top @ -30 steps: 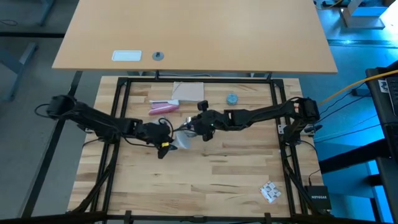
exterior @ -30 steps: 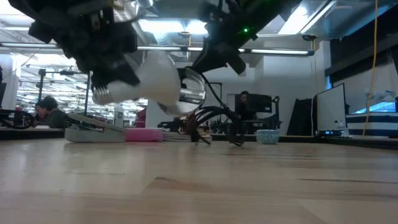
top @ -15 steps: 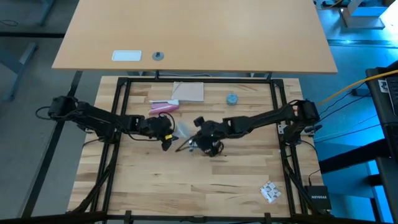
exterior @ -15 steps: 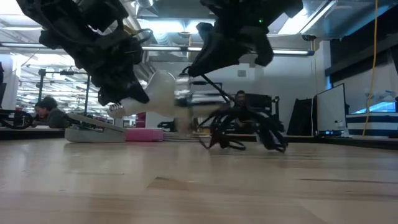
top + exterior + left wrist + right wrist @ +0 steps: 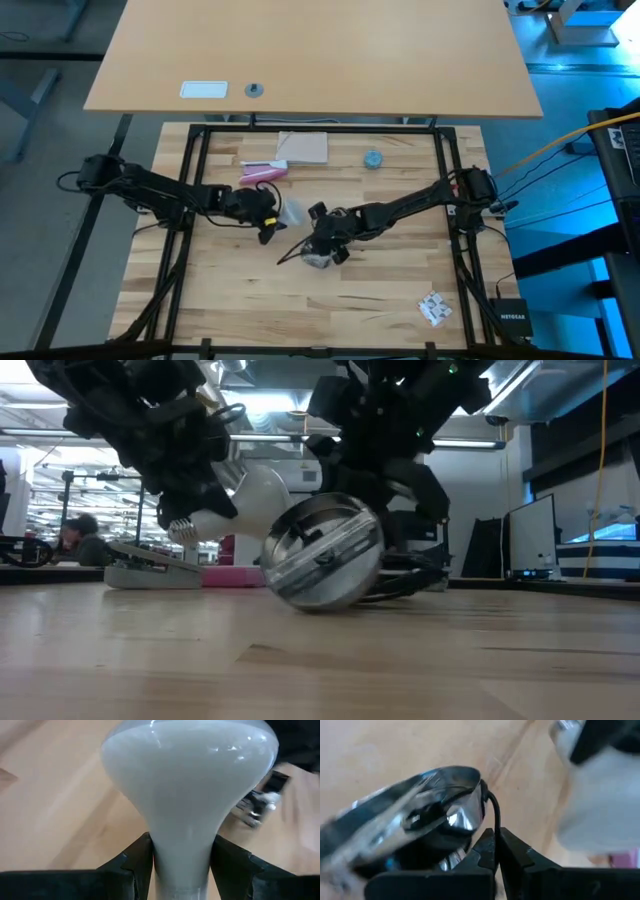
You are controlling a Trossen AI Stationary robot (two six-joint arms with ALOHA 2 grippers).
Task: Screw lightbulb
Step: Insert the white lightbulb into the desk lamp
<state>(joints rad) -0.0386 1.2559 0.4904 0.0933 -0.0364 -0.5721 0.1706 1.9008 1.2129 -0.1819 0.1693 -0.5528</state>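
Tightly, left gripper [image 5: 181,865] pinching lightbulb [image 5: 187,785]; right gripper [image 5: 496,851] clamped, cord [image 5: 496,815]

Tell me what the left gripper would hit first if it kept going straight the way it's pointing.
Probably the right gripper and the silvery socket it holds by the cord. The left gripper, shut on the lightbulb, aims the globe toward them; the gap's depth is unclear.

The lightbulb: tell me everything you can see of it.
The lightbulb is white and frosted, looks like glass, with a round globe tapering to a narrow neck. The left end effector is shut on that neck, its fingers pressing both sides. The bulb is held tilted above the table, globe toward the silvery socket, which the right end effector holds by its black cord. Whether bulb and socket touch is unclear.
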